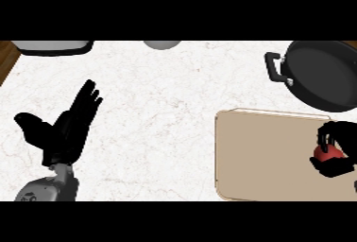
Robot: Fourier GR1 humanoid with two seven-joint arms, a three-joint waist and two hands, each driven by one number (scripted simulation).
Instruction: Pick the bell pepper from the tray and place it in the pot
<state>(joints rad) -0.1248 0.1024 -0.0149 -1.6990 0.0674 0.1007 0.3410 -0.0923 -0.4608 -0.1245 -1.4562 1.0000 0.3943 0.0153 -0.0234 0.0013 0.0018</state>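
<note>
Right hand is curled around the red bell pepper, fingers and thumb wrapped on it, over the right side of the beige tray. Just beyond the tray's far corner sits the black pot, handle facing left. Across the white worktop, the left hand rests open, fingers straight.

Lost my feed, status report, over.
Left hand open, resting at left. Right hand shut on bell pepper, over tray. Pot beyond tray, nothing between.
</note>
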